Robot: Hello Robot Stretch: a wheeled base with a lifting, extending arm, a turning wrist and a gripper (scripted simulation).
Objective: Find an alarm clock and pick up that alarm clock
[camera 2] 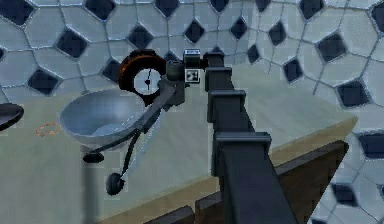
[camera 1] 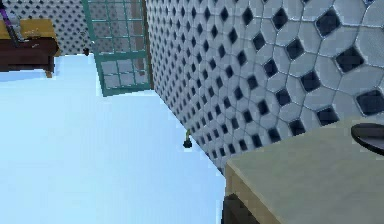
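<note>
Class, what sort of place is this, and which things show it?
Likely a room in a house, perhaps a bedroom: a round clock on a tabletop, a paned door, and a cushioned wooden seat.

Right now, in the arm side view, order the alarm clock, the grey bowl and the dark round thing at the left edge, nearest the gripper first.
1. Grey bowl, crossed by the gripper's fingers in the picture.
2. Alarm clock, beside the gripper's body, by the wall; too close to call against the bowl.
3. Dark round thing, at the picture's left edge, clearly farthest.
</note>
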